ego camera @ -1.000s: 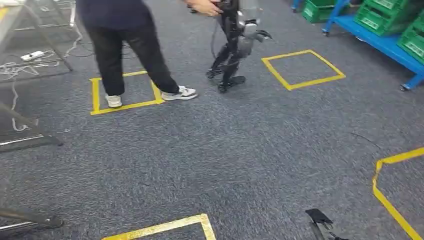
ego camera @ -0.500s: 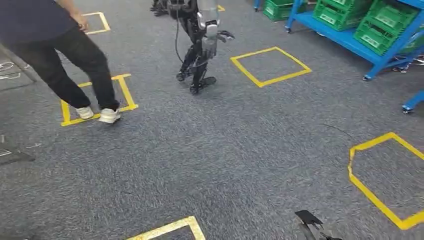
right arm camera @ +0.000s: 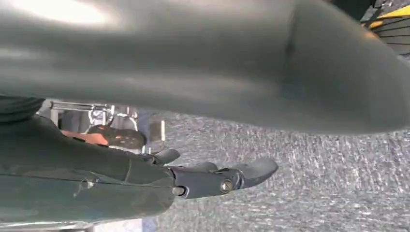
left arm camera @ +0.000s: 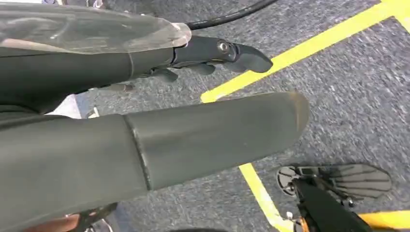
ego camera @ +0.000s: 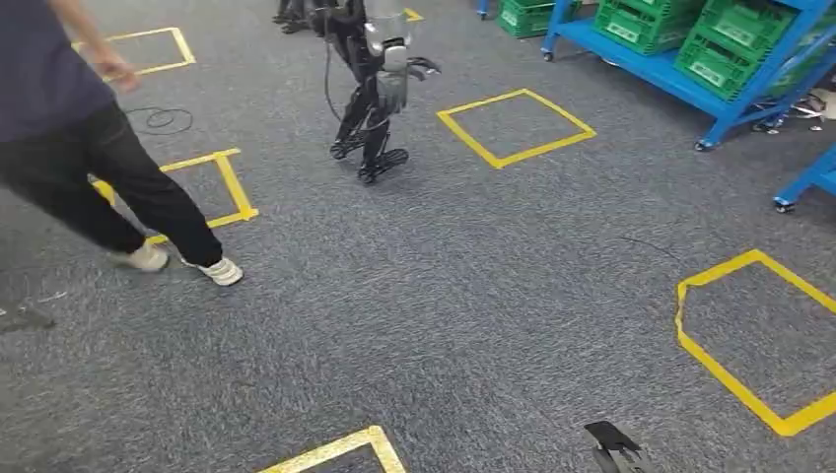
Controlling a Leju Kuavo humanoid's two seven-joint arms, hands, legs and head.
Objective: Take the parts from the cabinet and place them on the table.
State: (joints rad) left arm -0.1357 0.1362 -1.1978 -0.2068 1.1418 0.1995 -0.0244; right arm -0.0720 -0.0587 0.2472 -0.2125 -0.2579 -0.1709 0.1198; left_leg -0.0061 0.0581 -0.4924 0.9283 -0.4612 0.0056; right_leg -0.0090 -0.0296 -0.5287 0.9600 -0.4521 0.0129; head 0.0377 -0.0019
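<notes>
A blue rack (ego camera: 731, 101) holding green crates (ego camera: 718, 61) stands at the far right of the head view; I cannot make out any parts in them. My left hand (left arm camera: 72, 63) hangs over the carpet with its thumb (left arm camera: 217, 130) and dark fingers (left arm camera: 227, 50) stretched out and apart, holding nothing. My right hand (right arm camera: 96, 183) hangs the same way, fingers (right arm camera: 232, 176) straight and empty. A dark tip of my right hand (ego camera: 613, 441) shows at the bottom edge of the head view.
Grey carpet carries several yellow tape squares (ego camera: 516, 126). Another small humanoid robot (ego camera: 378, 94) stands ahead at the top centre. A person in dark trousers (ego camera: 108, 187) strides at the left. A second blue frame (ego camera: 813, 177) is at the right edge.
The whole picture has shifted left, so my camera has turned toward the blue rack. The person has stepped further left. Both my hands stay empty.
</notes>
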